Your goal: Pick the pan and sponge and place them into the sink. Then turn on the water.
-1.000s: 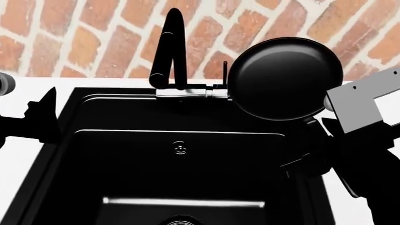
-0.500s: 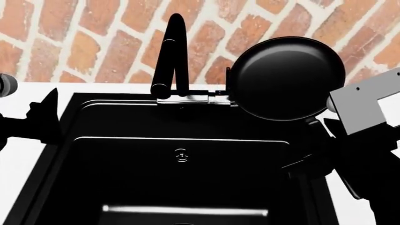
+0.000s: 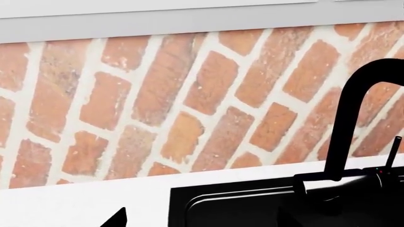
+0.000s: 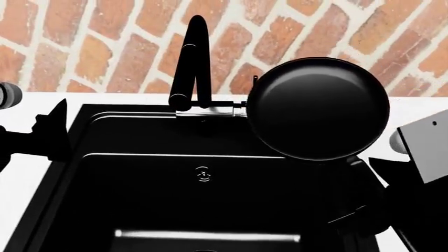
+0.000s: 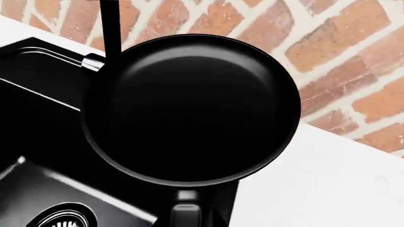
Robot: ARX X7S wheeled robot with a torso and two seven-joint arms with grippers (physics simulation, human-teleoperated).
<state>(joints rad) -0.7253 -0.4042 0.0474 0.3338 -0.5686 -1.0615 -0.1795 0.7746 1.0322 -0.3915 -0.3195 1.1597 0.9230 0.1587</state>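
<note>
The sink (image 4: 203, 199) fills most of my head view, a wide black basin with a stepped rim set into the white counter (image 4: 21, 178), brick wall (image 4: 105, 47) behind it; its overflow fitting (image 4: 202, 174) sits on the back wall and in the right wrist view I catch the drain strainer (image 5: 60, 220) at the bottom. Next in size is the pan (image 4: 317, 108), which I am carrying in the air on my right side: its round bowl hangs over the sink's back right corner, overlapping the tap's steel base (image 4: 210, 108) in the head view, and its handle runs back and down toward my right gripper (image 4: 364, 210). That gripper is a dark mass against the dark sink, so I cannot tell how its jaws stand, though I judge it must be clamped on the handle since the pan is aloft. The move ahead turns on this: the basin floor lies below and to the left of the pan, so I reckon I should bring the right arm leftward and lower it with the handle kept pointing back toward me. The tap spout (image 4: 190, 58) arches behind the sink, close beside the pan rim, a likely snag. My left gripper (image 4: 49, 136) waits over the sink's left rim, holding nothing I can see; its jaw spread I cannot tell. The thin lever (image 3: 392, 151) stands by the spout. No sponge in view.
</note>
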